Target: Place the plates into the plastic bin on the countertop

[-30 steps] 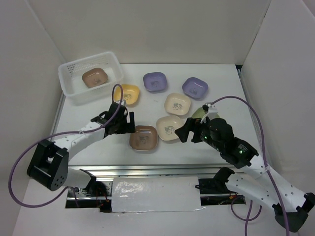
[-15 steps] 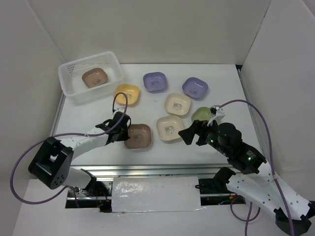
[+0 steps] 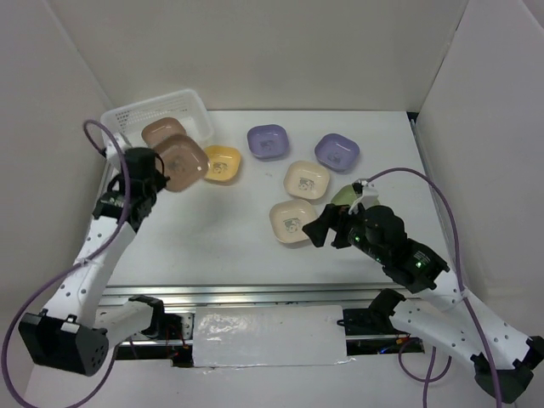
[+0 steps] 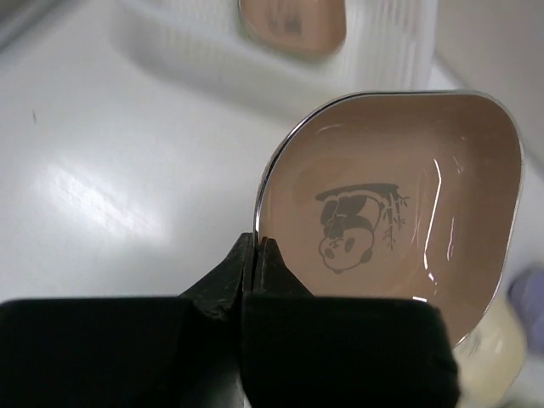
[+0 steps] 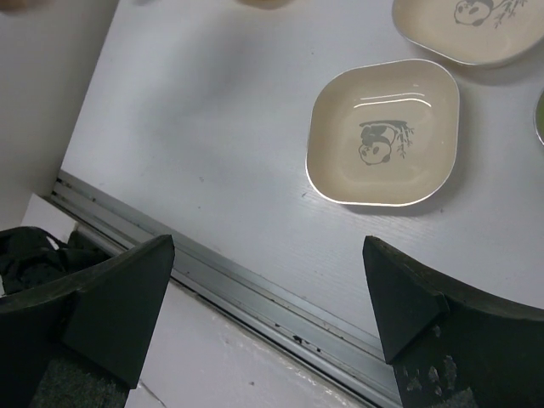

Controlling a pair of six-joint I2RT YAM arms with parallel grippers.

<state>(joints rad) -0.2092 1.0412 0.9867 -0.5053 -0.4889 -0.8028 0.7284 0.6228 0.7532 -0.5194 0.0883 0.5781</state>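
At the far left corner of the plain white surface (image 3: 212, 246) sits the single translucent white perforated plastic bin (image 3: 183, 104), with one brown rounded-square plate (image 3: 160, 132) already lying in it. Right by the bin's near right corner, the left jaws are pinched shut on the thin rim of a second brown rounded-square plate (image 3: 183, 161), held tilted in the air with its panda mark showing. It is already up above the bin's rim. The step in hand looks like the carry and drop. With so little edge held, the plate could pivot, so it would be best moved slowly, carried over the flared rim, levelled and lowered close onto or beside the plate inside before the jaws part. Next along lies one yellow rounded-square plate (image 3: 223, 163), then a purple one (image 3: 268, 141), two cream ones (image 3: 306, 179) (image 3: 293, 221), a second purple one (image 3: 337, 151), and one green plate (image 3: 344, 197) half hidden behind the right arm (image 3: 399, 246). That makes eight plates in view: two brown, one yellow, two purple, two cream, one green, six of them on the surface. Farthest right, the right jaws stand wide open and hold nothing, hovering just beside the nearer cream plate.
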